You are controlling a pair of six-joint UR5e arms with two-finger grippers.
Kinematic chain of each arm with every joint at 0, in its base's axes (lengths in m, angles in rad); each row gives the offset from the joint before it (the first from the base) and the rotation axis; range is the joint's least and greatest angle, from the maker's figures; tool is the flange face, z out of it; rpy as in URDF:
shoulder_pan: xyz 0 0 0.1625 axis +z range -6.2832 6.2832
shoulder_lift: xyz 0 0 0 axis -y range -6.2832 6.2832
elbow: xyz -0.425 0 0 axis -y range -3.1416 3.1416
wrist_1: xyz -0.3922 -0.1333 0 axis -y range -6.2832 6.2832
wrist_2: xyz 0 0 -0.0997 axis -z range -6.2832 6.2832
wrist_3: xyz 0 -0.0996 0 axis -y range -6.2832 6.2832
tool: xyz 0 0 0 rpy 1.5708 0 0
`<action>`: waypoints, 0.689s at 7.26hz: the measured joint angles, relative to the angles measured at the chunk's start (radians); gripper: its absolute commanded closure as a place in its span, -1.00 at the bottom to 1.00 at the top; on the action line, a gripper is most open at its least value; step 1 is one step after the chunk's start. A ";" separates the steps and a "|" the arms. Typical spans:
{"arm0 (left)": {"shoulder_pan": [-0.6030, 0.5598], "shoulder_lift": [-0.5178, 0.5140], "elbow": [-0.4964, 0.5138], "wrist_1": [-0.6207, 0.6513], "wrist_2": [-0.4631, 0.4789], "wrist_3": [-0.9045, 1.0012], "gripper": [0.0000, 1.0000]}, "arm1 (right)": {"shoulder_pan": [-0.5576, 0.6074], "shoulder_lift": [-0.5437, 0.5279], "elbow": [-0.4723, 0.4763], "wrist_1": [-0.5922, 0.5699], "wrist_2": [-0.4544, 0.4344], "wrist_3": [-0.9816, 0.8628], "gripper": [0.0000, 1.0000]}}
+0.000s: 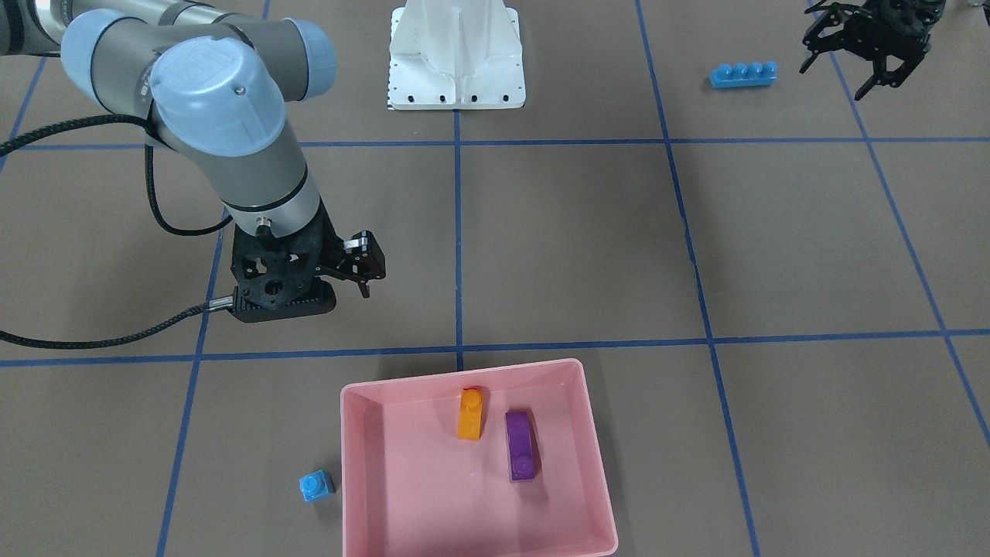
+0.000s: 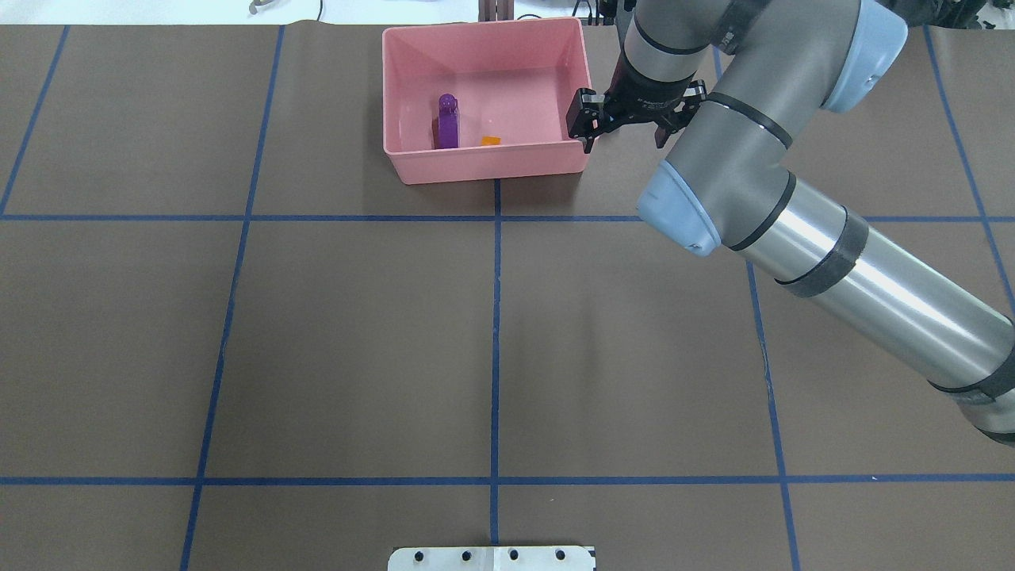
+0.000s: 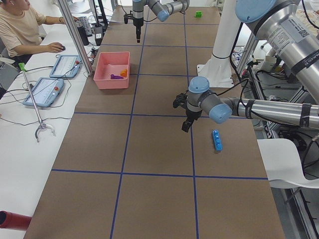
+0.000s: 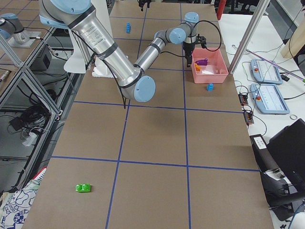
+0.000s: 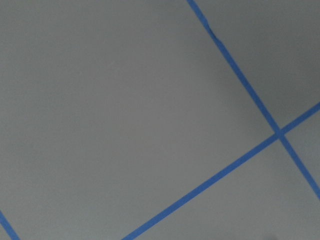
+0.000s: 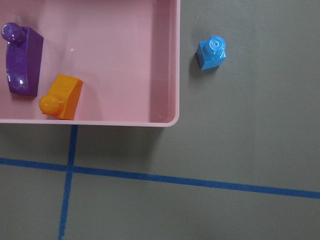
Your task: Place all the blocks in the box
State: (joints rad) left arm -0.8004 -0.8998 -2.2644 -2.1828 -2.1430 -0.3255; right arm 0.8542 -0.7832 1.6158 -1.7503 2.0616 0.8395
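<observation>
While the right gripper (image 2: 624, 141) hovers by the near right corner of the box (image 1: 418, 480), fingers wide and empty, the box sits at the far edge of the surface (image 1: 580, 247). It holds the orange brick (image 1: 470, 414) and the purple brick (image 1: 521, 446), close together. Tiny blue cube (image 1: 316, 485) on the surface just right of the box, not touching. Long blue brick (image 1: 742, 74) near the robot base (image 1: 456, 54), on the left. Left gripper (image 1: 839, 73) beside it, fingers wide, empty. Green brick (image 4: 83, 188) well apart, at the right end.

My pink box (image 1: 418, 503) sits at the table's far edge. In it the orange brick (image 1: 470, 415) and the purple brick (image 1: 521, 445) lie close together. The tiny blue cube (image 1: 317, 485) stands upright just outside it. The long blue brick (image 1: 742, 74) lies near my edge, and the green brick (image 4: 83, 188) near the right end.
</observation>
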 measured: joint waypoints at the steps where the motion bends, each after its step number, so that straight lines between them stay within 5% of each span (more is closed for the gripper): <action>1: 0.047 0.006 0.002 -0.005 0.014 -0.022 -0.99 | 0.001 -0.005 0.006 0.000 0.000 -0.001 -0.98; 5: 0.595 0.007 0.004 0.029 0.364 -0.335 -0.99 | 0.023 -0.045 0.025 0.000 0.000 -0.039 -0.99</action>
State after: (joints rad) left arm -0.2059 -0.8927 -2.2605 -2.1537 -1.7785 -0.6609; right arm 0.8775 -0.8286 1.6407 -1.7502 2.0617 0.8002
